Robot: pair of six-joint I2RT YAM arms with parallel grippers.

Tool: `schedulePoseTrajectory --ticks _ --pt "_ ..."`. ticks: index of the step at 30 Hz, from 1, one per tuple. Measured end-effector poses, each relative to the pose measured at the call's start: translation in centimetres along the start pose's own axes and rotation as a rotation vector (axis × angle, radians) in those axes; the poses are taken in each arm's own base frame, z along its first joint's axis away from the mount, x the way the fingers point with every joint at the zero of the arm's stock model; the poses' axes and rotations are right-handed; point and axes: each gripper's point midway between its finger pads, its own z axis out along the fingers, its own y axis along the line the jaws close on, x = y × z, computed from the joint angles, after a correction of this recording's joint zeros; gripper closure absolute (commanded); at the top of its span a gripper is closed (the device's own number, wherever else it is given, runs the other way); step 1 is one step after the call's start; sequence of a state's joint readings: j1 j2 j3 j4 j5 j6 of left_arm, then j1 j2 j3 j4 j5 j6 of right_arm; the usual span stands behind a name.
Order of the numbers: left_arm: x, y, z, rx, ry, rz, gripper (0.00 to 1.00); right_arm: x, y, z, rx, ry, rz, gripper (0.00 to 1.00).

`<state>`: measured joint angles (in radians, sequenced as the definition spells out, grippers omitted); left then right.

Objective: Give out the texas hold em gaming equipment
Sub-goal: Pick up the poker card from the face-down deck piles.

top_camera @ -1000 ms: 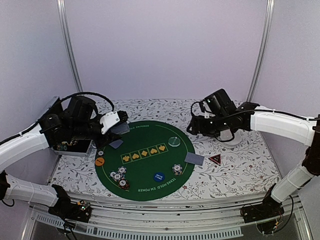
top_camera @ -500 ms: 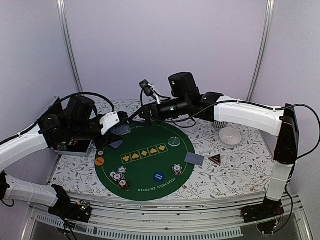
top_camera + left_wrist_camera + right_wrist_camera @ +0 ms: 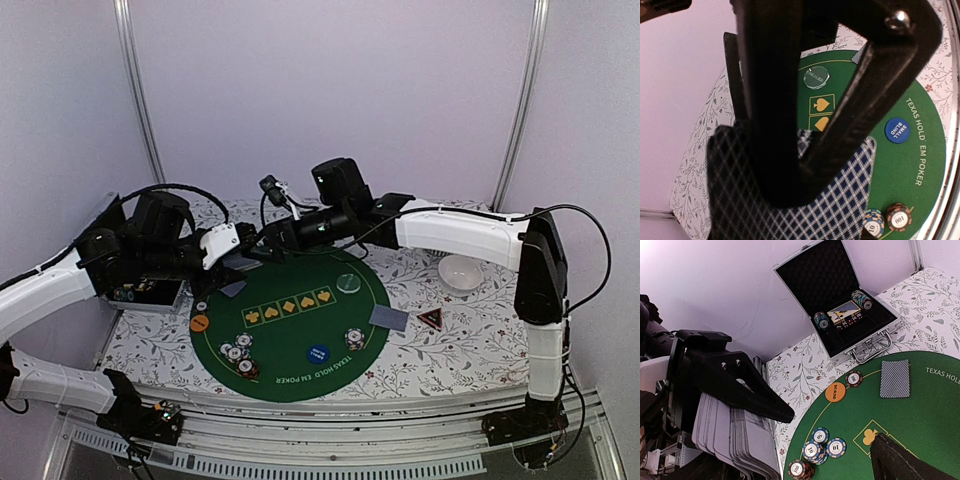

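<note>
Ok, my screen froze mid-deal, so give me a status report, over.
Left claw shut on card deck. Right claw open beside deck, gripping nothing. Loose card on green mat nearby. No obstruction seen.

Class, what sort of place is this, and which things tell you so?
Probably a robot test booth, not a card room: plain white walls and metal poles enclose a table where the left arm and right arm reach over a poker mat.
</note>
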<state>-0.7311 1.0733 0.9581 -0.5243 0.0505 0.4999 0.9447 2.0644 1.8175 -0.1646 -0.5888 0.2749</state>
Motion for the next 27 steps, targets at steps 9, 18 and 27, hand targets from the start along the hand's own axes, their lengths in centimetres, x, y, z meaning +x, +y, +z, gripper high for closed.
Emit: schedulePoseTrajectory --ticks 9,18,27 --pt "0.4 0.0 0.0 -0.005 0.021 0.000 0.60 0.1 -0.8 0.2 0.061 0.001 -0.003 0.19" --pt "0.1 0.2 0.0 -0.014 0.009 0.001 0.60 -0.4 -0.6 -1.3 0.127 0.001 -0.033 0.25" --pt "0.2 0.4 0.0 -0.021 0.010 0.001 0.60 -0.3 -0.1 -1.5 0.111 0.014 -0.044 0.58"
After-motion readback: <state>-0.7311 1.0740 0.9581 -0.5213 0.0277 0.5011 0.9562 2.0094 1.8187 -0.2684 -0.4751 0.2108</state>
